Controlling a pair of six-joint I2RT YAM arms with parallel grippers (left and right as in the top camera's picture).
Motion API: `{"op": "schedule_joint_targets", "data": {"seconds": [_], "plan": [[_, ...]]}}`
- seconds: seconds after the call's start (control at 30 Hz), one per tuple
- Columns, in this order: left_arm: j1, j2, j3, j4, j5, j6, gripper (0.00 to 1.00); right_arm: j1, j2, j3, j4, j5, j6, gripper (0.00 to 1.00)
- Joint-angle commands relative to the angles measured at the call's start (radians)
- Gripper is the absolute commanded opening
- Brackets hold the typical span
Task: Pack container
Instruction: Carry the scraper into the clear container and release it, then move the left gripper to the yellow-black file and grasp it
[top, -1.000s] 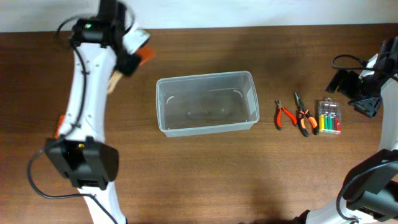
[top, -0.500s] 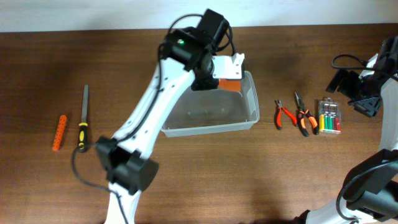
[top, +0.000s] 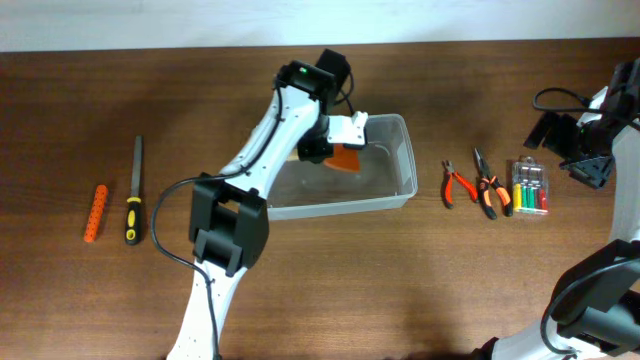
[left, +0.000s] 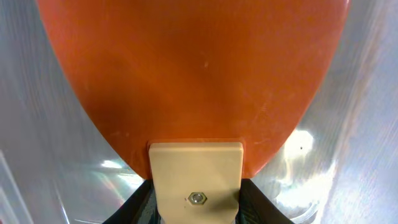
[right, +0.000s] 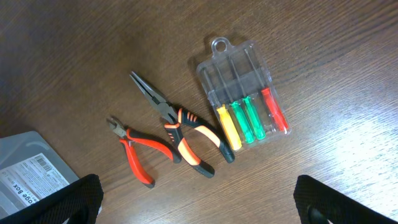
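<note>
The clear plastic container (top: 404, 150) stands mid-table. My left gripper (top: 331, 146) reaches into it and is shut on an orange spatula-like tool (top: 346, 159). In the left wrist view the jaws (left: 196, 208) clamp the beige handle (left: 196, 171), and the orange blade (left: 193, 68) fills the view over the container's clear floor (left: 364, 124). My right gripper (top: 585, 152) is open and empty at the right edge. In the right wrist view its fingers (right: 199, 208) hover near the pliers.
Red pliers (top: 457, 185) (right: 134, 152), orange-black needle-nose pliers (top: 487, 187) (right: 180, 134) and a small clear case of coloured bits (top: 530, 188) (right: 245, 102) lie right of the container. An orange grip (top: 95, 212) and a yellow-black handled file (top: 134, 195) lie far left.
My left arm swung from the far left of the table to the container with the orange tool, then brought it lower inside the container. The right arm has not moved.
</note>
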Motion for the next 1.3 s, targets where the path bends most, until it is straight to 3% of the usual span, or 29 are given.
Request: {"op": "schedule_joint_targets", "data": {"seconds": [0.0,0.03,0.23,0.4,0.6,0.7,0.87,1.03,1.27], "plan": [[0.048,-0.008,0.011,0.007,0.101,-0.015,0.60,-0.003,0.008,0.023,0.003,0.009,0.009,0.98],[0.053,-0.008,0.011,-0.002,0.141,-0.028,0.99,-0.003,0.008,0.023,0.004,0.009,0.009,0.99],[0.053,-0.036,0.024,-0.020,0.124,-0.299,0.99,-0.003,0.008,0.023,0.006,0.009,0.009,0.99],[0.056,-0.108,0.091,-0.122,0.051,-0.382,0.99,-0.003,0.009,0.023,0.007,0.009,0.009,0.99],[0.096,-0.261,0.108,-0.183,-0.222,-0.550,0.99,-0.003,0.009,0.023,0.007,0.009,0.009,0.99],[0.170,-0.296,0.108,-0.246,-0.312,-0.688,0.99,-0.003,0.010,0.023,0.007,0.009,0.009,0.99],[0.374,-0.296,0.052,-0.315,-0.272,-0.938,0.99,-0.003,0.010,0.023,0.006,0.009,0.009,0.98],[0.571,-0.280,-0.111,-0.287,-0.129,-0.980,0.99,-0.003,0.010,0.023,0.007,0.009,0.009,0.99],[0.735,-0.264,-0.365,-0.196,-0.127,-0.973,0.99,-0.003,0.012,0.023,0.018,0.009,0.009,0.99]]}}
